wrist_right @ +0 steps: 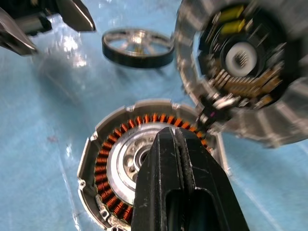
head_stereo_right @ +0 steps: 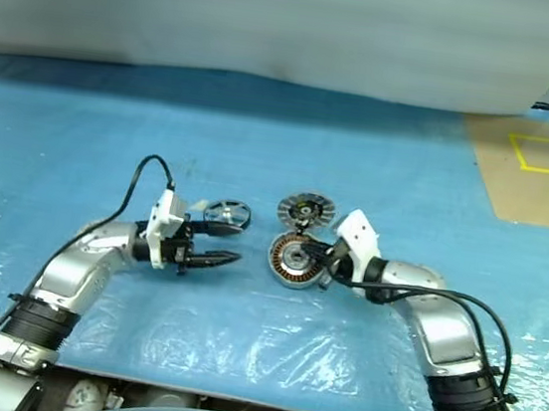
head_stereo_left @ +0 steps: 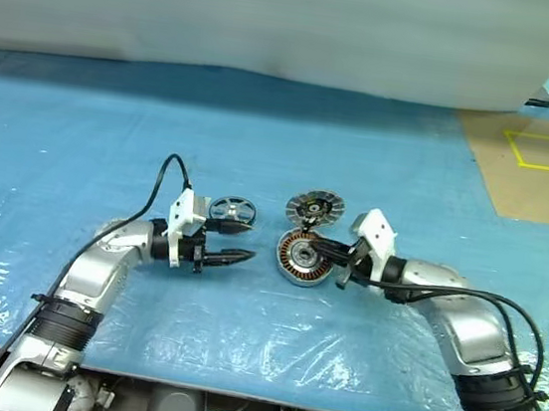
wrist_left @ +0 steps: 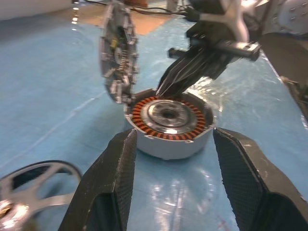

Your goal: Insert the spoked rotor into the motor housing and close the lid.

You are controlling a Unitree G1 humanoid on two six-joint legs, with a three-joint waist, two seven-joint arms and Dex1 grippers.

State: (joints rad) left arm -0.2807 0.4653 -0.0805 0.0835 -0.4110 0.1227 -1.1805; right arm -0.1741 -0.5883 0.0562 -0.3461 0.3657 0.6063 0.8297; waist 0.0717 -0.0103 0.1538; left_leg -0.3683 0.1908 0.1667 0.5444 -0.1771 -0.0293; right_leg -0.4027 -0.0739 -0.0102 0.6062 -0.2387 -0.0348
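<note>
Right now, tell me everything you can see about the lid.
The lid is a round grey metal disc with a ribbed rim. It stands tilted up, open, joined at its lower edge to the motor housing. Its inner face carries a white central hub, small metal parts and yellow pieces. The housing lies on the blue sheet.

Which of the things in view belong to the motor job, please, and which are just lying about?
For the job:
- spoked rotor, on the blue sheet
- motor housing, windings showing
- lid, tilted up at the housing's edge

Lying about:
- blue sheet
- brown board with yellow tape marks
</note>
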